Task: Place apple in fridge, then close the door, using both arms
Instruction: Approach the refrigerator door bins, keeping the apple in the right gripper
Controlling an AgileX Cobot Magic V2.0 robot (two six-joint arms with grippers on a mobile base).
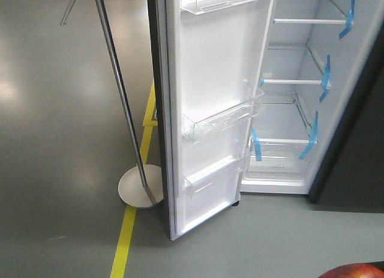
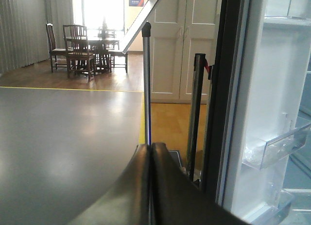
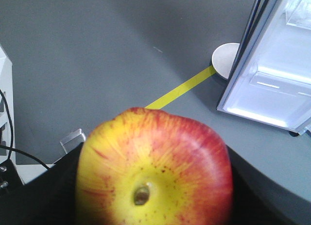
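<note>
The red and yellow apple (image 3: 155, 171) fills the bottom of the right wrist view, and my right gripper (image 3: 154, 186) is shut on it, black fingers on both sides. Its red top (image 1: 354, 271) peeks in at the front view's bottom right. The fridge (image 1: 294, 98) stands open ahead, white inside, with blue-taped glass shelves. Its door (image 1: 210, 110) is swung wide toward me, clear bins on its white inner face. In the left wrist view my left gripper (image 2: 151, 149) is shut on nothing, just left of the door's dark edge (image 2: 221, 89).
A slanted silver pole (image 1: 117, 86) on a round white base (image 1: 139, 187) stands left of the door. A yellow floor line (image 1: 127, 236) runs beneath it. Beyond lie white cabinet doors (image 2: 184, 45) and a dining table with chairs (image 2: 87, 47).
</note>
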